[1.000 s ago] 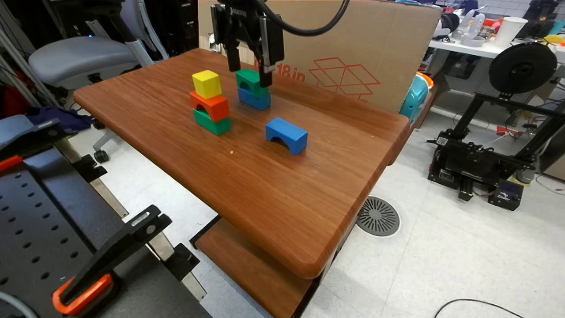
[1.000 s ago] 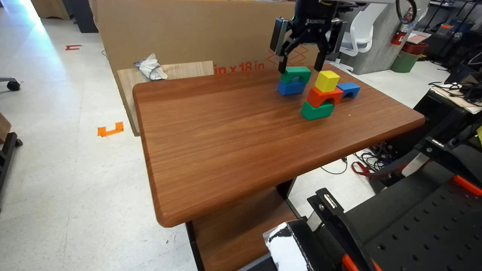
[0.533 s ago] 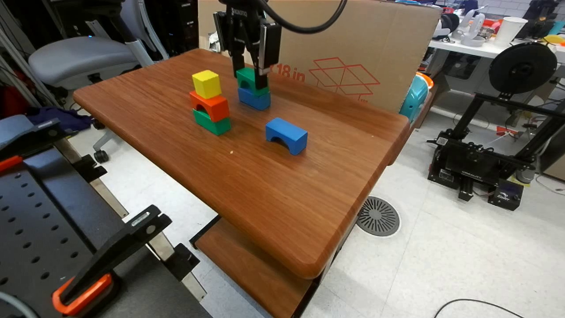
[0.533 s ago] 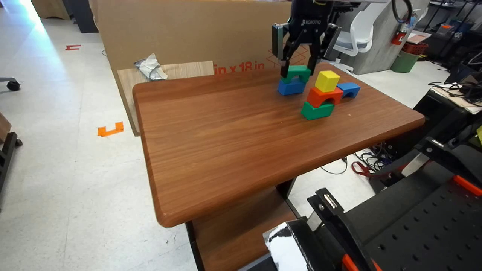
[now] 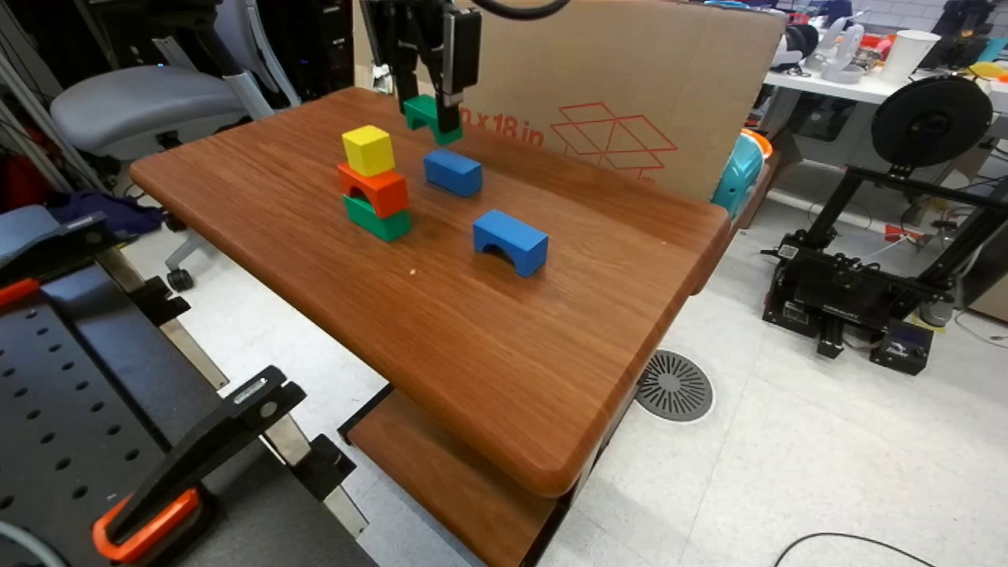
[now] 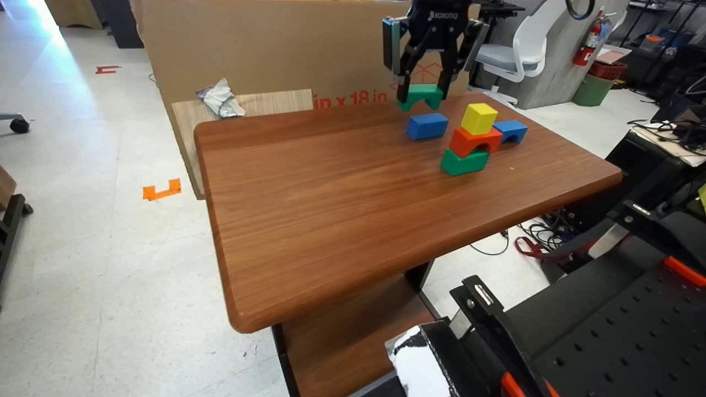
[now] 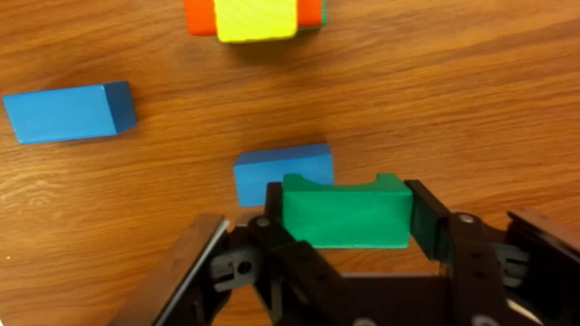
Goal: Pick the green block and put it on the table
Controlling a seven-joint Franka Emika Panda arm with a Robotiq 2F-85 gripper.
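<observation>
The green block (image 7: 349, 222), a bright arch shape, is clamped end to end between the two fingers of my gripper (image 6: 423, 92). Its cut-out faces down in both exterior views. It hangs in the air near the back edge of the reddish-brown table (image 6: 309, 220). Below and beside it lies a plain blue block (image 6: 427, 126) on the tabletop, with a gap between the two. In the wrist view the green block covers part of that blue block. Another green block (image 5: 378, 221) sits at the bottom of a stack.
On that stack's base rest an orange arch (image 5: 386, 191) and a yellow cube (image 5: 368, 150). A blue arch (image 5: 512, 239) stands apart on the table. Behind the table's back edge rises a large cardboard box (image 5: 630, 94).
The fingers closed from an open stance around the green block atop the blue block. My gripper then lifted it off, moving up and leftward in both exterior views. The blue block stayed put.
</observation>
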